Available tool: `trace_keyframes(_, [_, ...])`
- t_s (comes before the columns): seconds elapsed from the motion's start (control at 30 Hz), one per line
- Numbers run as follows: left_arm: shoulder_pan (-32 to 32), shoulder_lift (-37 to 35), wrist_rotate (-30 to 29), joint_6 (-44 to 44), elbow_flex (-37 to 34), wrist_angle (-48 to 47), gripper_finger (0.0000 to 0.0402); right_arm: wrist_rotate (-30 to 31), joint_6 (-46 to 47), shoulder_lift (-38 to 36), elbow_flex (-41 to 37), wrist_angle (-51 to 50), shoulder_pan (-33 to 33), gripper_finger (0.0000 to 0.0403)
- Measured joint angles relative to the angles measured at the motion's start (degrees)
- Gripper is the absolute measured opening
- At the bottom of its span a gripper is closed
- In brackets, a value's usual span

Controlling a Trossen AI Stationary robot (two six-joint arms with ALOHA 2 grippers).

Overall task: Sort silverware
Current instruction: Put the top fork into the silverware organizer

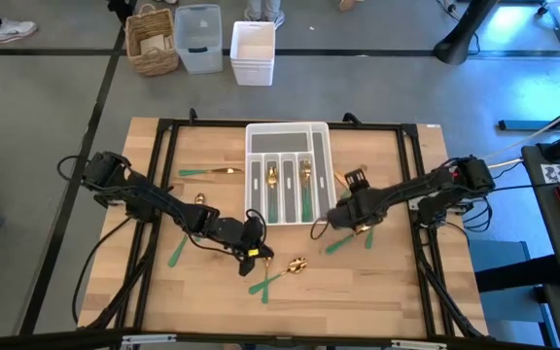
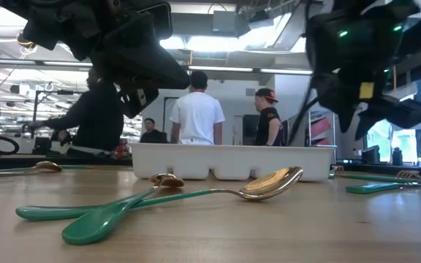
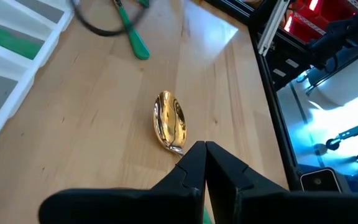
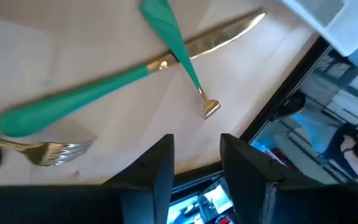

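The tray (image 1: 288,136) sits at the middle back of the desk (image 1: 397,282) and already holds several pieces in its slots; more silverware lies loose around it. In front of the tray, two crossed spoons (image 1: 278,275) lie near the desk's front edge. The left gripper (image 1: 254,255) hovers just above them, fingers pressed together and holding nothing. To the tray's right, the right gripper (image 1: 336,216) hangs with fingers spread over a cluster of a knife (image 4: 135,71), a fork (image 4: 39,149) and another green-handled piece.

The step in hand looks like picking the next loose piece. The left gripper would need to part its fingers before it can take a spoon's handle; the right seems ready to drop onto a handle below it.

The high view shows the layout and filled slots. The left wrist view shows a gold spoon bowl (image 3: 170,120) just beyond the shut fingertips, the handle hidden beneath them. The low view shows the spoons' bowls raised off the desk, and people standing beyond the tray.
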Motion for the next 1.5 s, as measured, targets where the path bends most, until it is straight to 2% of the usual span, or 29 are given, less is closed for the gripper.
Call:
trace_keyframes(0.23, [0.0, 0.0, -0.01, 2.11, 0.0, -0.02, 0.0004, -4.62, -8.58, -0.71, 0.0, 1.68, -10.05, 0.0133])
trace_keyframes(0.53, [0.0, 0.0, -0.02, 2.31, 0.0, -0.15, 0.0004, -12.26, -23.74, -2.91, 0.02, 13.54, -23.61, 0.0133])
trace_keyframes(0.67, [0.0, 0.0, -0.02, 1.97, 0.0, -0.23, 0.0004, -20.13, -26.68, -2.64, 0.02, 14.38, -28.57, 0.0133])
trace_keyframes(0.73, [0.0, 0.0, -0.02, 1.95, 0.0, -0.24, 0.0004, -21.57, -26.81, -2.62, 0.02, 14.75, -29.85, 0.0133])
trace_keyframes(1.0, [-0.02, 0.0, -0.02, 1.92, 0.0, -0.33, 0.0004, -22.05, -30.24, -2.62, -2.32, 17.44, -30.27, 0.0133])
trace_keyframes(1.23, [0.0, -0.02, -0.02, 6.03, 0.0, -0.33, 0.0004, -18.24, -31.15, -2.62, -7.86, 22.03, -30.29, 0.0133])
trace_keyframes(1.5, [0.0, -0.02, -0.02, 5.73, 0.0, -0.33, 0.0004, -14.97, -33.62, -2.6, -10.14, 28.77, -30.29, 0.0133])
